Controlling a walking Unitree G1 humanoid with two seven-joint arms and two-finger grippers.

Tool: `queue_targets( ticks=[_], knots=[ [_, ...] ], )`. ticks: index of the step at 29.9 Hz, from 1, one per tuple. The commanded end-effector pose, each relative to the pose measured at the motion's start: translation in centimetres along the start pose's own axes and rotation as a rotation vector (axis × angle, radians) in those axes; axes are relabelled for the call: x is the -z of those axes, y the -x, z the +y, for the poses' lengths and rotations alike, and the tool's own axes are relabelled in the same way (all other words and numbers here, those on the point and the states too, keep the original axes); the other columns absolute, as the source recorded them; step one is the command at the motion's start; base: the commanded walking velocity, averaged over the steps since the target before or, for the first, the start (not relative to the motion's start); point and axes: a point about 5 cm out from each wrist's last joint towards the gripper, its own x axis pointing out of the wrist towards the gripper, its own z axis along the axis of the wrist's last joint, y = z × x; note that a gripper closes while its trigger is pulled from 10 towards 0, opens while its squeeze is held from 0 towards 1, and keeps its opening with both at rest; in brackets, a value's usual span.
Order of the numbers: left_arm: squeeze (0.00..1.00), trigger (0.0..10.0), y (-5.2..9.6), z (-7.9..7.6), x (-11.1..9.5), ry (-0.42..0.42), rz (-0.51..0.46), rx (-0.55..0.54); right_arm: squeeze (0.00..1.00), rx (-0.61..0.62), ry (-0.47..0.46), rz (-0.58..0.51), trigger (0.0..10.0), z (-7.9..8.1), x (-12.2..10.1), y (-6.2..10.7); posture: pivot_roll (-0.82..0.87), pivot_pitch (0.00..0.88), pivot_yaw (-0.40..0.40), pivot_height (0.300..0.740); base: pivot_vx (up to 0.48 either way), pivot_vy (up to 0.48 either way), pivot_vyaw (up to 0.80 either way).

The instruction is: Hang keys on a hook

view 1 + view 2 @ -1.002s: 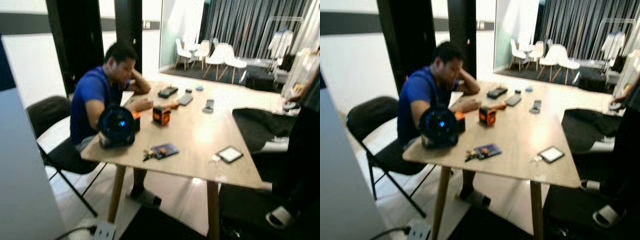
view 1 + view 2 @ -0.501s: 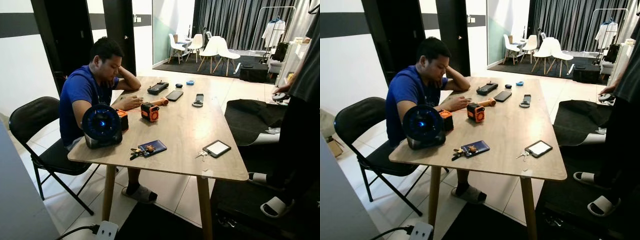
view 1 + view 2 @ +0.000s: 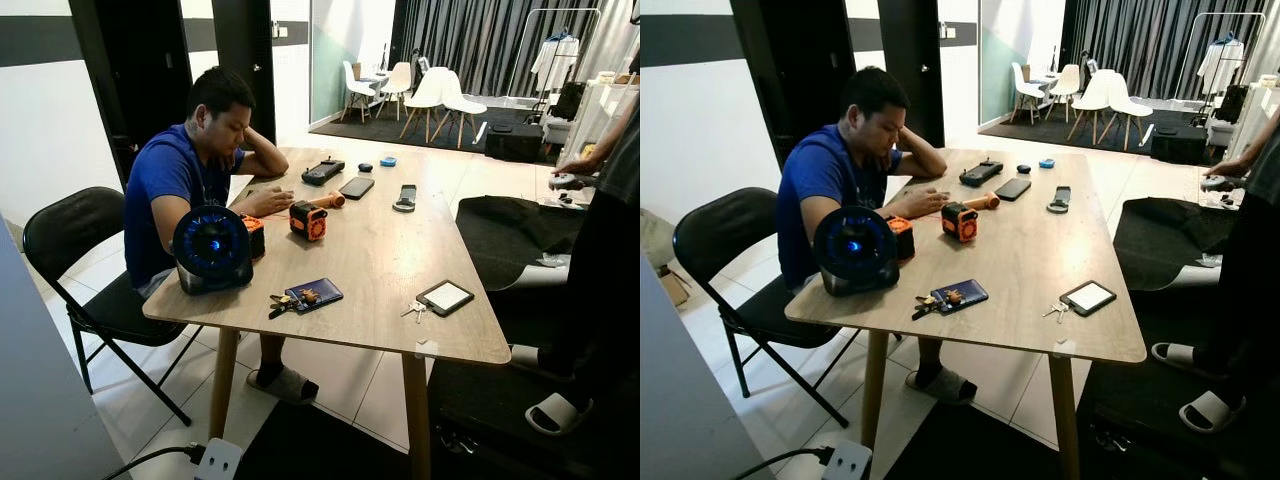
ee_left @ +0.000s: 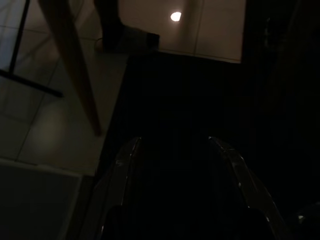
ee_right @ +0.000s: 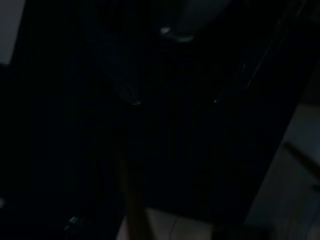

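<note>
On the wooden table [image 3: 380, 270], near its front edge, lie small silver keys [image 3: 414, 311], just beside a small tablet [image 3: 446, 297]. Another bunch of keys [image 3: 283, 300] touches a blue wallet [image 3: 313, 294]. Close to that stands a round black fan [image 3: 211, 249] with a blue light. A person in a blue shirt [image 3: 175, 195] sits at the table. Low over the dark floor mat [image 4: 190, 90] hangs the left gripper [image 4: 175, 150], its two fingers apart. The right wrist view is too dark to tell about the right gripper.
</note>
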Motion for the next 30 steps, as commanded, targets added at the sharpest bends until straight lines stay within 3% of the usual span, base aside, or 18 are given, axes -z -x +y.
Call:
queue_targets(
  ticks=[1, 5, 6, 7, 11, 17, 21, 24, 25, 28, 30],
  knots=[
    [0.00, 10.0, 0.2, 0.3, -0.1, -0.019, -0.013, 0.015, 0.00, 0.010, -0.005, -0.037, 10.0, -0.2, -0.6, -0.1, 0.05, 0.027, 0.026, 0.740, 0.000, 0.000, 0.00],
    [0.00, 10.0, 0.3, 0.1, -1.2, -0.052, -0.072, 0.071, 0.00, 0.013, 0.009, -0.158, 10.0, -0.9, -2.9, -0.4, 0.05, 0.026, 0.024, 0.740, 0.000, 0.000, 0.00],
    [0.00, 10.0, 0.4, 0.4, -2.4, -0.052, -0.143, 0.085, 0.00, 0.047, -0.005, -0.257, 10.0, -1.8, -4.8, -0.4, 0.05, 0.028, 0.023, 0.740, 0.000, 0.000, 0.00],
    [0.00, 10.0, 0.4, 0.6, -2.8, -0.052, -0.167, 0.080, 0.00, 0.064, -0.016, -0.290, 10.0, -2.1, -5.5, -0.4, 0.05, 0.028, 0.023, 0.740, 0.000, 0.000, 0.00],
    [0.00, 10.0, 0.2, 1.3, -4.0, -0.046, -0.212, 0.048, 0.00, 0.109, -0.067, -0.382, 10.0, -3.1, -7.8, -0.5, 0.05, 0.030, 0.027, 0.740, 0.000, 0.000, 0.00],
    [0.00, 10.0, 0.1, 1.4, -4.9, -0.034, -0.242, 0.062, 0.00, 0.087, -0.110, -0.448, 10.0, -2.9, -10.5, -1.0, 0.04, 0.029, 0.032, 0.740, 0.000, 0.000, 0.00],
    [0.00, 10.0, 0.1, 1.2, -3.9, -0.054, -0.194, 0.083, 0.00, 0.020, -0.112, -0.370, 10.0, -1.8, -9.6, -1.6, 0.04, 0.028, 0.033, 0.740, 0.000, 0.000, 0.00],
    [0.00, 10.0, 0.6, 0.8, -2.0, -0.061, -0.115, 0.108, 0.00, -0.061, -0.069, -0.217, 10.0, -0.3, -6.0, -1.5, 0.04, 0.025, 0.031, 0.740, 0.000, 0.000, 0.00],
    [0.00, 10.0, 0.6, 0.8, -2.0, -0.061, -0.115, 0.108, 0.00, -0.061, -0.069, -0.217, 10.0, -0.3, -6.0, -1.5, 0.04, 0.025, 0.031, 0.740, 0.000, 0.000, 0.00],
    [0.00, 10.0, 1.4, 0.6, 0.2, -0.045, -0.035, 0.097, 0.00, -0.052, -0.066, -0.072, 10.0, 0.1, -1.4, -0.3, 0.05, 0.023, 0.018, 0.740, 0.000, 0.000, 0.00],
    [0.00, 10.0, 1.4, 0.6, 0.2, -0.045, -0.035, 0.097, 0.00, -0.052, -0.066, -0.072, 10.0, 0.1, -1.4, -0.3, 0.05, 0.023, 0.018, 0.740, 0.000, 0.000, 0.00]
  ],
)
